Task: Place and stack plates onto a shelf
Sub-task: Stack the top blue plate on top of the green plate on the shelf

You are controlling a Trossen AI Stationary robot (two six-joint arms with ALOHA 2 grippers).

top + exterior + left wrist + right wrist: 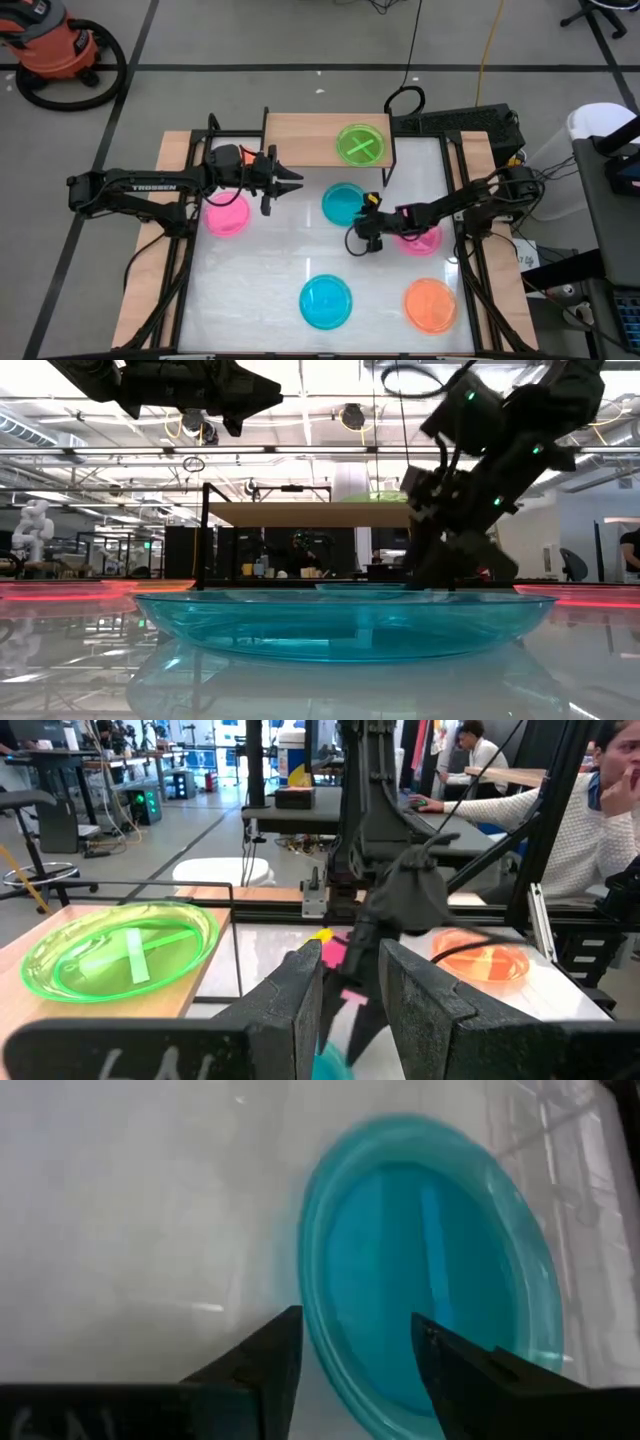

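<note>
The right hand (360,240), fingers spread and empty, hovers at the near edge of a blue plate (345,204) lying flat on the desk (260,270), just short of the shelf (300,140); the left hand (290,183) waits released.

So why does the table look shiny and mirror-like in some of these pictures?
Low view: the glossy table mirrors the blue plate and the ceiling lights. High view: its white top glares softly. Right wrist view: faint bright streaks beside that plate.
</note>
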